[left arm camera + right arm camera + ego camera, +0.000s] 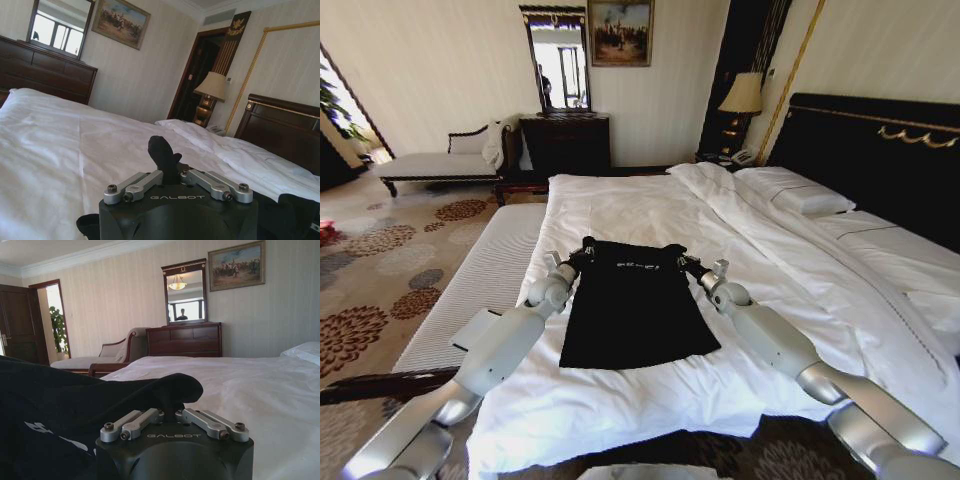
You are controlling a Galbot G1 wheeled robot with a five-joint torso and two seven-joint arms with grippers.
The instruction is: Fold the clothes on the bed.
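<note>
Both grippers pinch the black T-shirt point(635, 305), its shoulder end held up off the white duvet point(620, 400) and its lower part resting on it: left gripper point(572, 262) at one shoulder, right gripper point(697, 268) at the other. Such thin pinches of soft fabric could slip, or snag the duvet.

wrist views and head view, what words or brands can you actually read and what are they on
"GALBOT": on the black housing of the left gripper, which is shut on the T-shirt.
"GALBOT": on the housing of the right gripper, also shut on the T-shirt.
White chest lettering on the T-shirt: too small to read in the head view, cut off in the right wrist view.
</note>
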